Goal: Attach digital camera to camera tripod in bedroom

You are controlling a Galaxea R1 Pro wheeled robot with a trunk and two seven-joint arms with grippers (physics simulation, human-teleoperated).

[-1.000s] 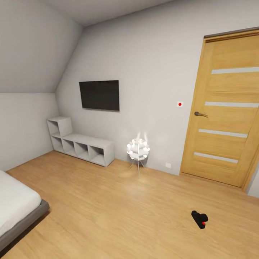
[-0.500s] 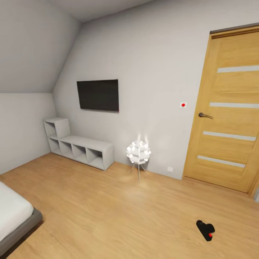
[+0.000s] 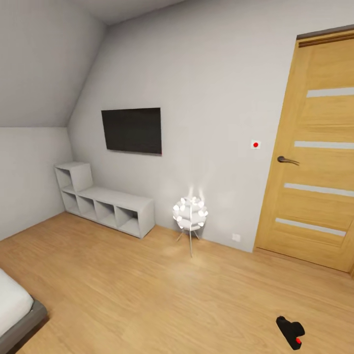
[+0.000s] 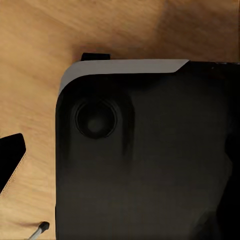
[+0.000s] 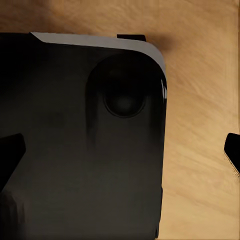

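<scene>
The digital camera (image 3: 290,333), small and black with a red button, lies on the light wood floor of the bedroom at the lower right of the head view, in front of the door. The camera tripod is out of view but for what looks like one leg, at the lower left of the left wrist view. In the left wrist view my left gripper (image 4: 120,155) hangs over my black base (image 4: 150,160), with one dark fingertip (image 4: 10,156) at the picture's edge. My right gripper (image 5: 120,152) stands open above the base (image 5: 80,140), its fingertips (image 5: 10,155) far apart and nothing between them.
A white cubby shelf (image 3: 105,205) stands along the far wall under a black wall screen (image 3: 132,130). A glowing white floor lamp (image 3: 190,216) stands on thin legs beside it. The wooden door (image 3: 314,152) is shut. The bed's corner (image 3: 14,309) sits lower left.
The whole head view has shifted: the door and the camera slid right and down, the bed slid left and mostly out of the picture. The things themselves have not moved.
</scene>
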